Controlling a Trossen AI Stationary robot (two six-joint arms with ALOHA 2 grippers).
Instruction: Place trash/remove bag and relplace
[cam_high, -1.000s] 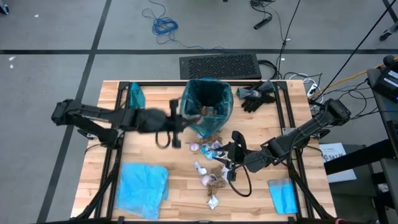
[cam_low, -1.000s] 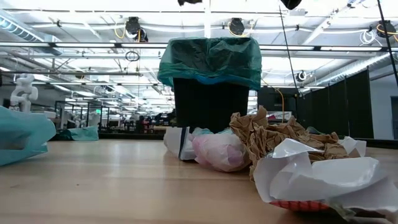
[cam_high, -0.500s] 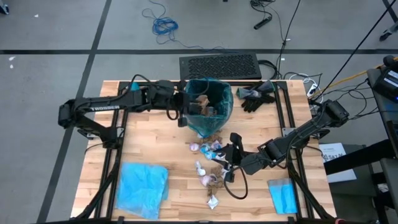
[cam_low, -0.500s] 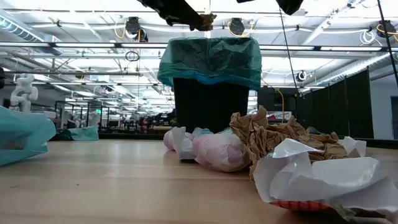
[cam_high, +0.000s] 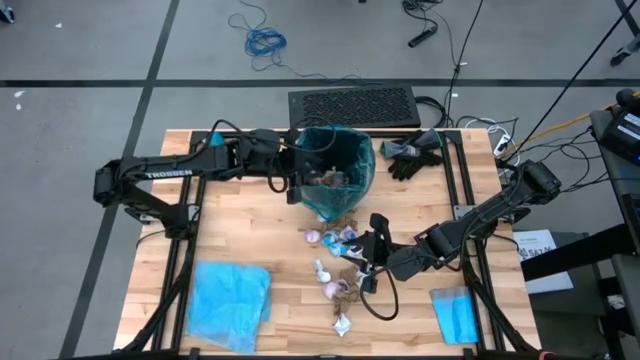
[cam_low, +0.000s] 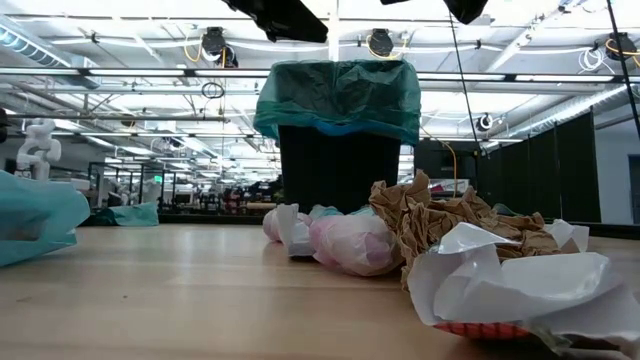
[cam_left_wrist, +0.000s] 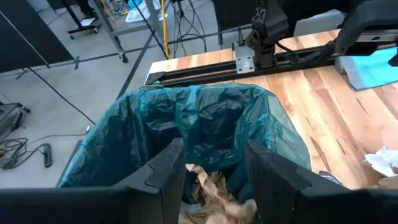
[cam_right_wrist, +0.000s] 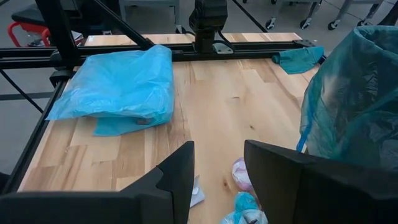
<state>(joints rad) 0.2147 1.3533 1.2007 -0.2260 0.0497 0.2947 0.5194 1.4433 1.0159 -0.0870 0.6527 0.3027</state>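
A black bin lined with the dark teal bag stands at the table's far middle. Brown paper wads lie inside it. My left gripper hangs open over the bag's left rim, with nothing between its fingers. More trash, brown wads and white and pink wrappers, lies on the table in front of the bin. My right gripper stands open just right of these scraps and above them, touching none.
The sky-blue replacement bag lies at the near left. Black gloves lie right of the bin. A small blue folded cloth sits near right, and a teal piece at the far left. Black rails run along both table sides.
My left gripper has moved a short way toward the far side to the bin's rim, carrying a brown wad. There it has opened, and the wad has dropped into the bag. My right gripper has kept still.
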